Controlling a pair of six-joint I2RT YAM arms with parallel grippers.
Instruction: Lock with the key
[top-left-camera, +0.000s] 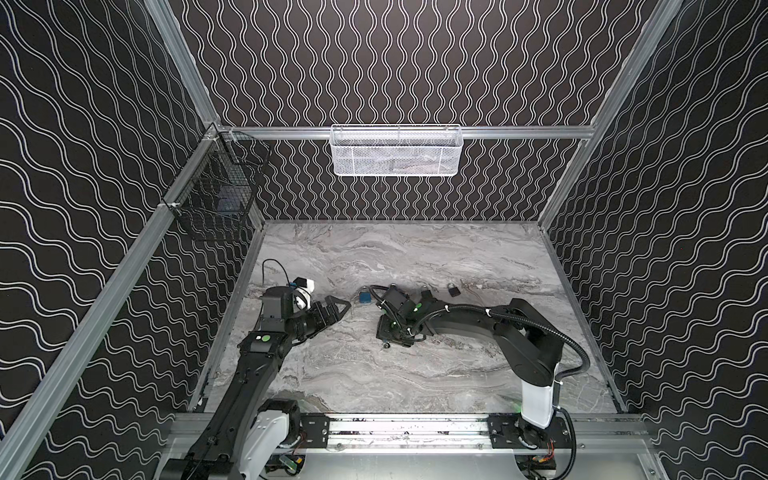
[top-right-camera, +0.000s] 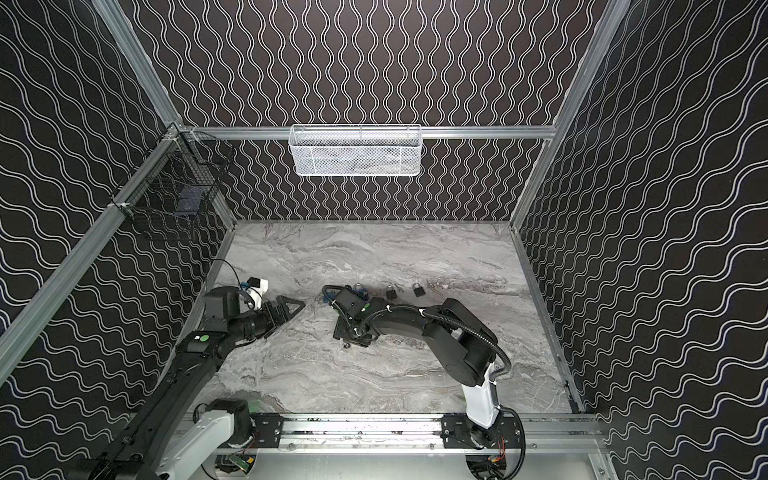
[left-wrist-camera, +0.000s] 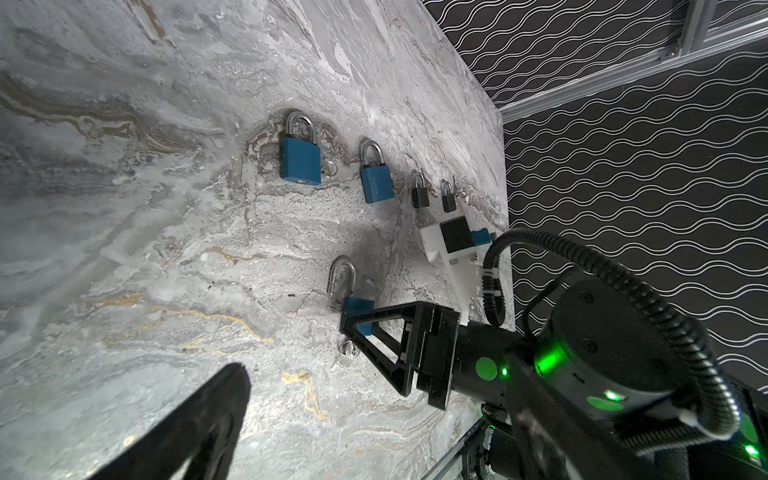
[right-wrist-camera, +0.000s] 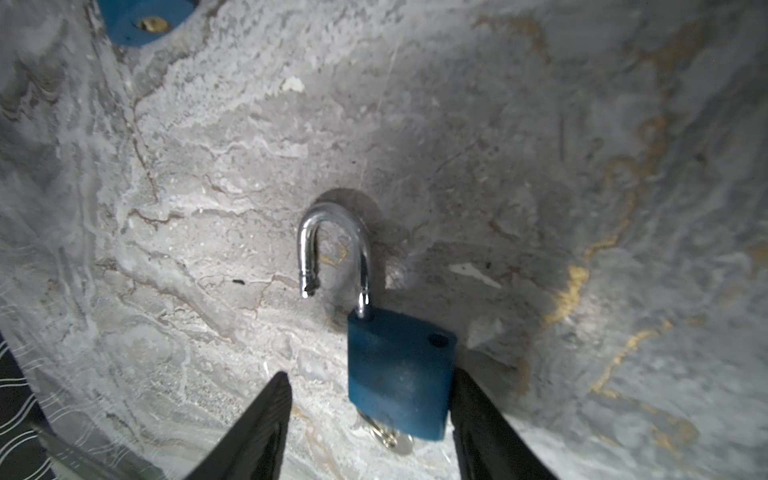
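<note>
The right claw points down at the tabletop with its jaws apart, one at 3 o'clock and one at 9 o'clock of the open padlock, and it clamps nothing. The 3 o'clock jaw is against or just beside the blue body, while the 9 o'clock jaw stands clear of it. So the lock lies inside the claw, off-centre toward 3. In the right wrist view its long axis runs 12 to 6: shackle toward 12 with its free leg turned out to 9, off its hole, and key in the 6 o'clock end. Closing would likely pinch the body across its short width. The left claw, spread wide and empty, hangs farther off at about 10 o'clock, beside a shut blue padlock.
</note>
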